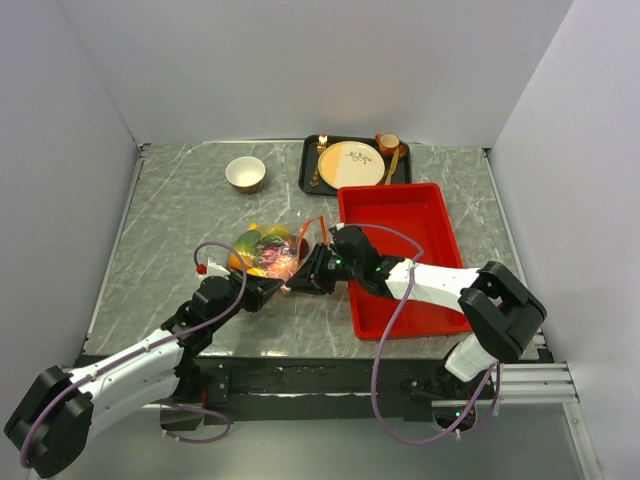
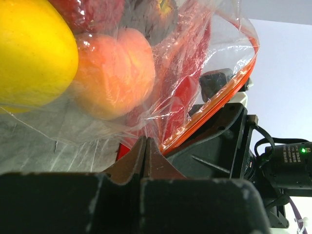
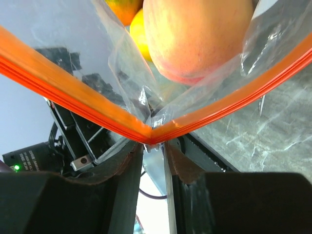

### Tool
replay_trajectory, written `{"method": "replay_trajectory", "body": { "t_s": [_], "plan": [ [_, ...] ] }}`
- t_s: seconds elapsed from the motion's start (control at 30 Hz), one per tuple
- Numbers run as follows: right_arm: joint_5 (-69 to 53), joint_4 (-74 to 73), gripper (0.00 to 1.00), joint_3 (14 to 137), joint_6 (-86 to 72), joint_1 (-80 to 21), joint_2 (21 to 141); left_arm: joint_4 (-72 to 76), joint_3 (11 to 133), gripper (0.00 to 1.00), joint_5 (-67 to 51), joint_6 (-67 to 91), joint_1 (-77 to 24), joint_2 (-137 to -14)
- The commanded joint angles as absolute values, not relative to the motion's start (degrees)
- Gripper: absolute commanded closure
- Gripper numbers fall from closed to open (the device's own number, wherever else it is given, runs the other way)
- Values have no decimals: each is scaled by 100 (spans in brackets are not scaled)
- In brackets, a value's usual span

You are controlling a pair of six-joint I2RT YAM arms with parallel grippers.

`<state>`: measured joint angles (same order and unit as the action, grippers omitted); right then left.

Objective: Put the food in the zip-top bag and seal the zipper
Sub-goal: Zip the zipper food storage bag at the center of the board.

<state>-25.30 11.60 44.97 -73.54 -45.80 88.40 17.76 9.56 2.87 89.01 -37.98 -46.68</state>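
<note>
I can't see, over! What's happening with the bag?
Left jaws shut on bag edge. Right jaws part open at zipper corner. Fruit inside, mouth open. Nothing blocking.

No lettering can be read; faint white print on the small black box (image 2: 288,161) with a green light (image 2: 303,150) is too blurred to make out.

Top cam high at near edge, wrist cams close, low, opposed, all share bag (image 1: 262,252).
</note>
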Motion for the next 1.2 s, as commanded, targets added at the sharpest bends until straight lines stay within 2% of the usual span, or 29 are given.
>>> {"method": "replay_trajectory", "body": {
  "t_s": [0.0, 0.37, 0.43, 0.87, 0.97, 1.07, 1.17],
  "plan": [
    [-2478, 1476, 69, 4623, -7304, -4518, 8912, 2153, 1037, 99, 246, 8807, -3815, -4632],
    [-2575, 1626, 73, 4570, -7383, -4535, 9009, 2268, 993, 99, 237, 8851, -3823, -4685],
    [-2593, 1696, 76, 4527, -7409, -4535, 8983, 2268, 1011, 99, 237, 8833, -3815, -4711],
    [-2751, 1828, 70, 4535, -7436, -4544, 9053, 2320, 993, 99, 246, 8877, -3823, -4772],
    [-2716, 1854, 78, 4509, -7453, -4544, 9018, 2347, 1002, 99, 220, 8868, -3823, -4816],
    [-2751, 1863, 96, 4518, -7444, -4535, 9044, 2355, 1002, 99, 211, 8868, -3823, -4825],
    [-2699, 1828, 100, 4518, -7436, -4544, 9018, 2303, 1002, 98, 202, 8868, -3823, -4755]
  ]
}}
